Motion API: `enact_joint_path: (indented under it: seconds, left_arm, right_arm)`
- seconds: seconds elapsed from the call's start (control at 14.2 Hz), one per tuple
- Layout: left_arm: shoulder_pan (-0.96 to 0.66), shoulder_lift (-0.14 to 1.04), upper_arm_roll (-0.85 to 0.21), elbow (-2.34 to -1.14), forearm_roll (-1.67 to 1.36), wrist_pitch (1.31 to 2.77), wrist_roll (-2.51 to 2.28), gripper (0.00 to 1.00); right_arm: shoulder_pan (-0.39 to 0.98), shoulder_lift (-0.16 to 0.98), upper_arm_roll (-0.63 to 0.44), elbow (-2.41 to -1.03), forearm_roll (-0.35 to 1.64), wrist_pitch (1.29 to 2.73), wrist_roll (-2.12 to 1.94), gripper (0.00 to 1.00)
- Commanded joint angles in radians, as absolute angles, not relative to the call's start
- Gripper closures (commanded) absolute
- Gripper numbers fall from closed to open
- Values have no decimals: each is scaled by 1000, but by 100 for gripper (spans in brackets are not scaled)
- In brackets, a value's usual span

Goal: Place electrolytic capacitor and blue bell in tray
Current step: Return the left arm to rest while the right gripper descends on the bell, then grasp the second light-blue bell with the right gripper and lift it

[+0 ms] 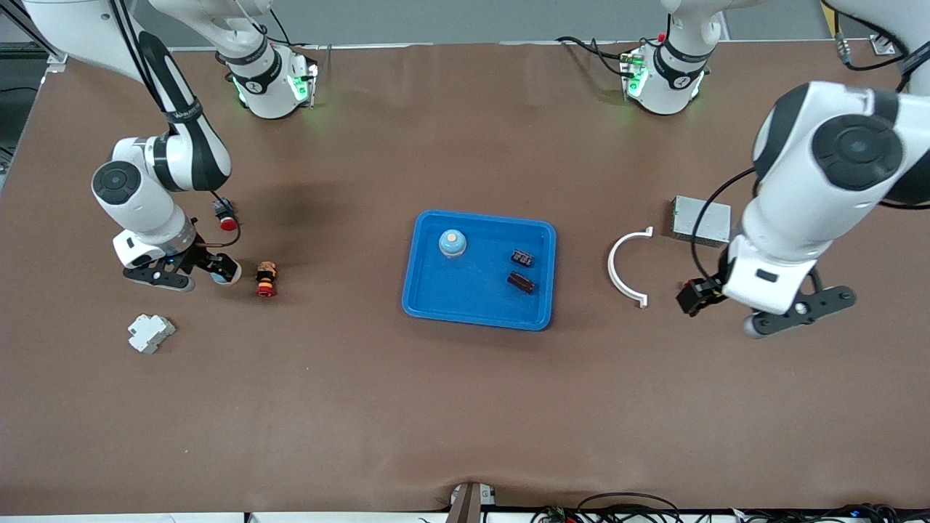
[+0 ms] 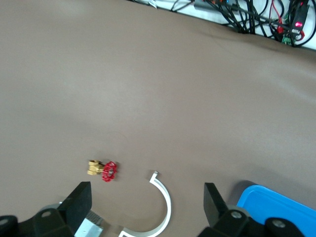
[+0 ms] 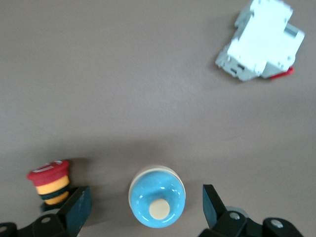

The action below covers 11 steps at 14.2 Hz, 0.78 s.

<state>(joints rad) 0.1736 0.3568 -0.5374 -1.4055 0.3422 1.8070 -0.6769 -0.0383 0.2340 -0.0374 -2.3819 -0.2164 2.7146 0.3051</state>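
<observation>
In tray (image 1: 436,305), blue bell (image 1: 452,243), capacitors (image 1: 521,282)

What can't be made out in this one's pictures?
- Front view: blue bell outside tray, mostly covered by right claw.
- Front view: brass valve hidden by left arm; only left wrist view shows it.
- Front view: capacitor markings too small.
- Left wrist view: tray cut off by edge.

A robotics lab: two white Franka arms are bolted at one edge of a wide table (image 1: 465,407) covered in brown matting, with green status lights glowing at their bases. Bundled cables and electronics (image 2: 256,19) trail along the table's edge, and loose industrial parts lie scattered as test pieces.
</observation>
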Motion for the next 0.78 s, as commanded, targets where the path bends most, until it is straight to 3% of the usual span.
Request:
enact_joint_path:
  seconds: [0.0,0.35,0.71]
  left_arm:
    - [176,261,-499,-1436,311,1744,-596,0]
    - [49,71,-224,-1529,144,1684,-355,0]
    - [-40,-14,-68,-1548,91,1568,-132,0]
  right_arm:
    - [-81,233,-17,-2416,-198,2734,293,0]
    - [-80,247,-15,-2451,-152,2772,293,0]
    - [-77,265,-15,-2456,-149,2801,293,0]
